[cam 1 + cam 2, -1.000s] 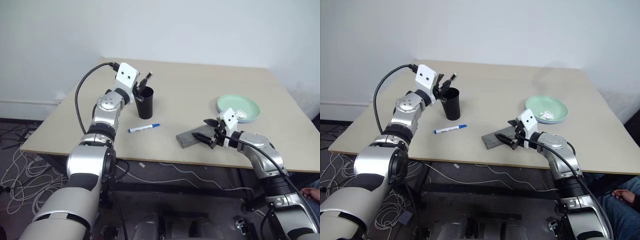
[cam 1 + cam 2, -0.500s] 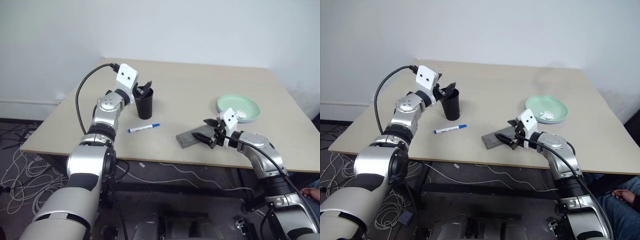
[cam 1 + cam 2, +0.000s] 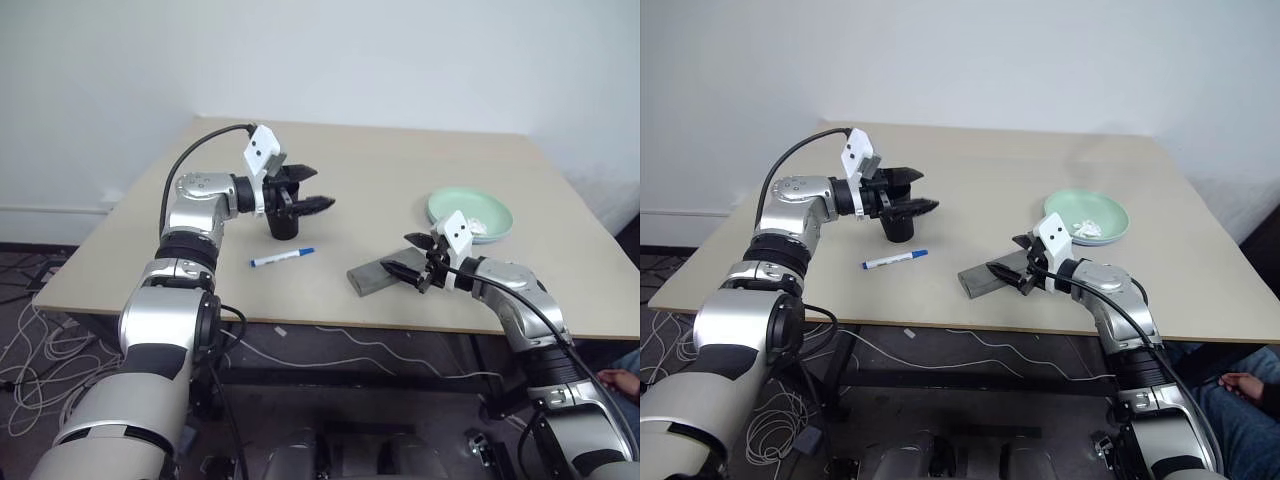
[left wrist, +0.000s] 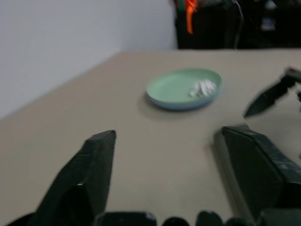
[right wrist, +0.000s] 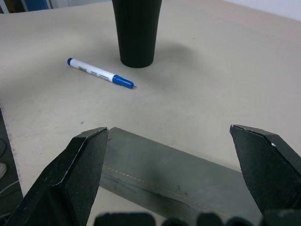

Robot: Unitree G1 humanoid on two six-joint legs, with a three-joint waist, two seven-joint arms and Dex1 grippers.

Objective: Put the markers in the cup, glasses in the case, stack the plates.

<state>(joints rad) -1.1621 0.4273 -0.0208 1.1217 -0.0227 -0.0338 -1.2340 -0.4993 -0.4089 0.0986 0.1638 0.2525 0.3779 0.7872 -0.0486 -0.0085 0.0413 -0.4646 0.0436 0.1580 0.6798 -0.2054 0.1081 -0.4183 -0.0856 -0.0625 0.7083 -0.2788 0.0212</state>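
Both of our jaws stand wide apart with nothing between them. Our left gripper (image 3: 318, 200) hangs level in front of the black cup (image 3: 284, 224), its fingers pointing toward the plates. Our right gripper (image 3: 412, 256) sits just over the near end of the grey case (image 3: 377, 277), which lies shut on the table (image 3: 380, 190). One marker (image 3: 283, 258) lies flat between cup and case, blue cap toward the case. Farther right, the mint green plate (image 3: 470, 212) rests on the light blue one, with small white bits on it.
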